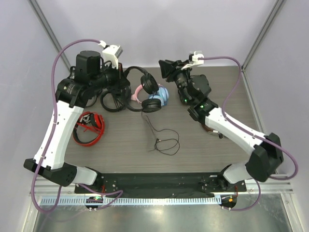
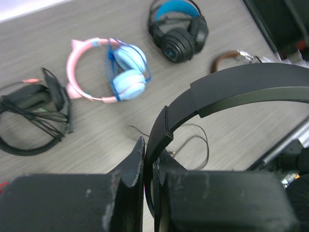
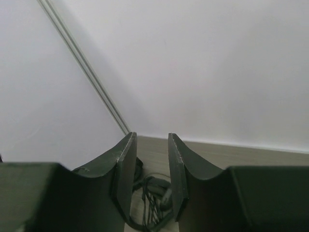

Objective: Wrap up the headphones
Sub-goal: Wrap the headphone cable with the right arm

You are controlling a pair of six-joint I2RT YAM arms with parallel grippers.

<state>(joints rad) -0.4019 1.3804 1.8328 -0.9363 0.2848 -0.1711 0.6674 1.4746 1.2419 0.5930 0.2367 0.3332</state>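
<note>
Top external: slim black headphones, thin cable trailing loose.

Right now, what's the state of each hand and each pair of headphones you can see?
Headphones: held by the headband, cable loose on the table.
Left hand: shut on the headphones.
Right hand: open, empty.
Pink-and-blue pair: lying on the table.
Black-and-blue pair: lying on the table.
Red pair: lying on the table.

Wood table, pink-blue hdphones, red hdphones
</note>
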